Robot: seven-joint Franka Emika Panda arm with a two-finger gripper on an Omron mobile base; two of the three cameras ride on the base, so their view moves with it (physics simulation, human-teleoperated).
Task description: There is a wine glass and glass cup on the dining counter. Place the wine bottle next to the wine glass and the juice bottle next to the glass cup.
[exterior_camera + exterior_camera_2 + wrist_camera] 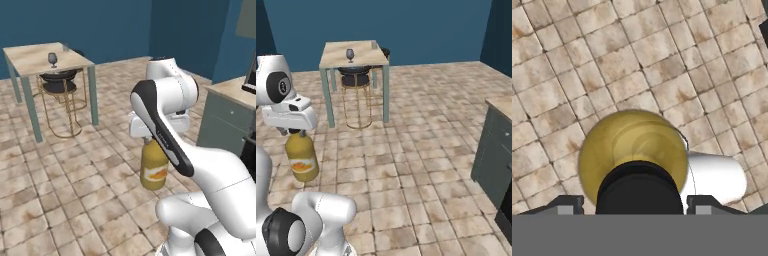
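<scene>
Left base view: the tool point(151, 140) grips the juice bottle point(153, 170) by its neck, holding it in the air above the tiled floor point(75, 200). The dining desk point(30, 57) stands far off to the left, with one wine glass point(52, 60) on top and a faint shape, probably the glass cup point(65, 47), at its far edge. Two round stools are tucked partly under the desk

Right base view: one juice bottle point(301, 157) hangs under the tool point(298, 132); the desk point(336, 57) is far ahead, carrying one wine glass point(349, 54)

Hand view: the black cap point(639, 187) sits between the tool's fingers point(567, 204). I judge this the carry step for the juice; next calls for driving to the desk and setting the bottle beside the cup
</scene>
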